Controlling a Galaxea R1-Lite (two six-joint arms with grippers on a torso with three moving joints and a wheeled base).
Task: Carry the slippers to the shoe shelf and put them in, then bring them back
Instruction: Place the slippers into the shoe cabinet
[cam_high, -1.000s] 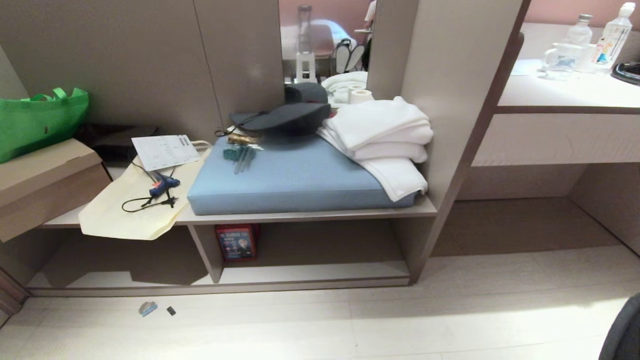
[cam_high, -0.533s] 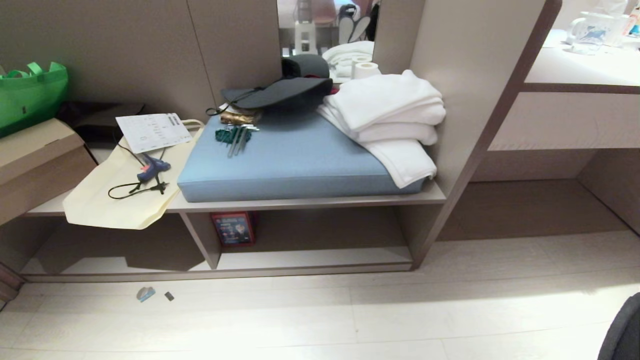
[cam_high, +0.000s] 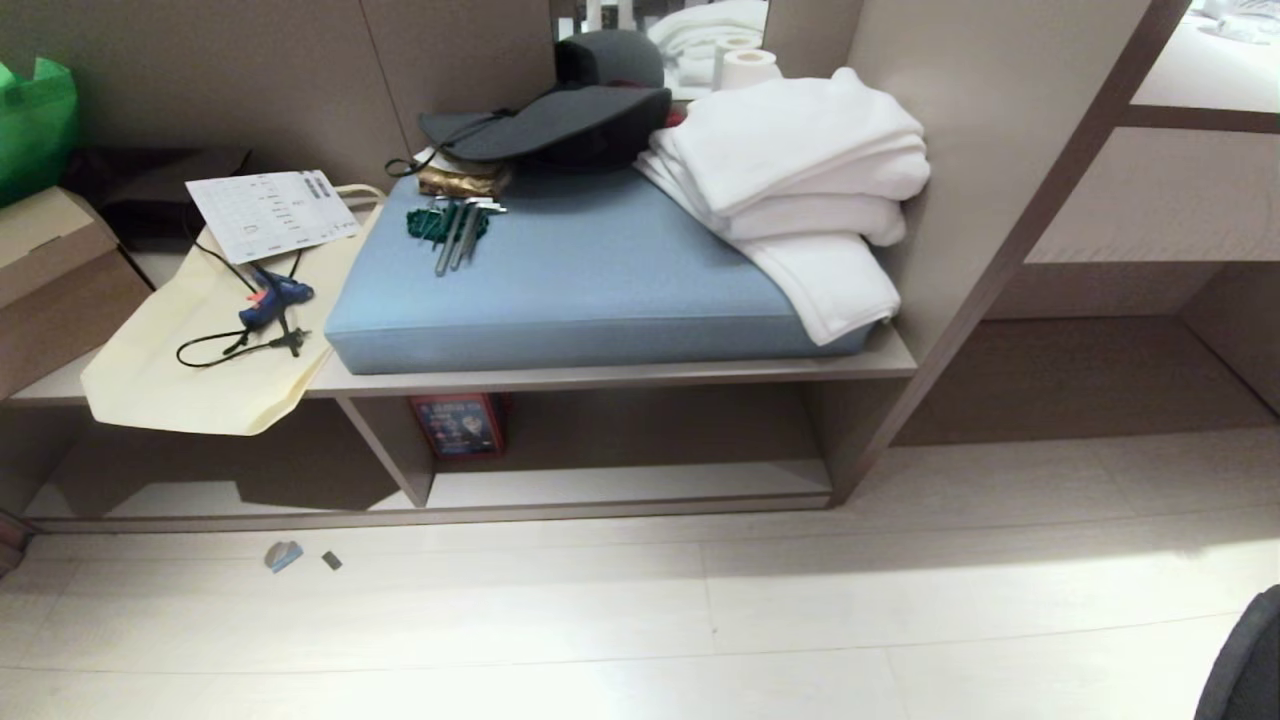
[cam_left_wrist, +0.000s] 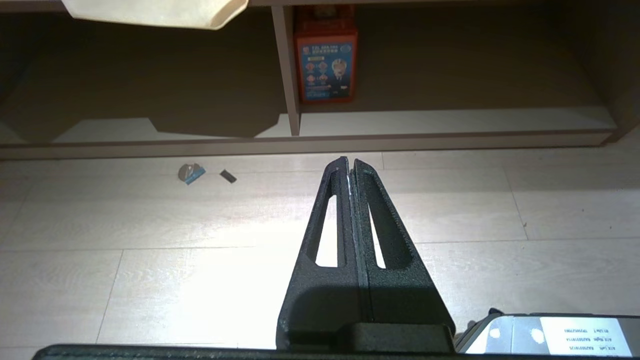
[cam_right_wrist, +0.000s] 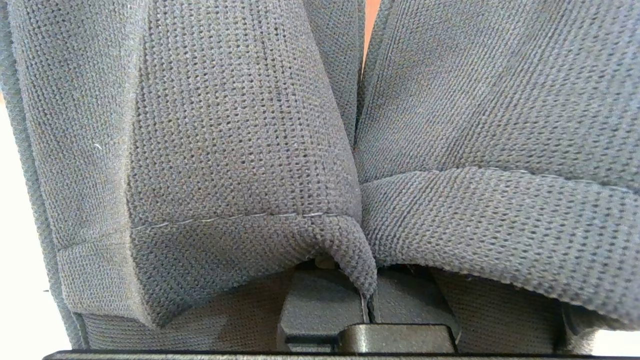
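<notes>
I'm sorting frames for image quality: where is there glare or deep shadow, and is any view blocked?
Left wrist view: glare on the floor around the shut left pincer. Head view: the shoe shelf is shadowed inside. Right wrist view: the slippers fill nearly the whole frame.

No text legible — labels unreadable.

Head view looks forward and down from above at the shoe shelf (cam_high: 620, 480) and pale floor (cam_high: 700, 620). Left wrist view looks down at the floor from well above it, facing the same shelf's lower opening over the closed left gripper (cam_left_wrist: 349, 165). Both views share the red box (cam_high: 456, 425), the upright divider and two floor scraps. Right wrist view is pressed close against the slippers (cam_right_wrist: 240, 150), grey fabric filling it.
</notes>
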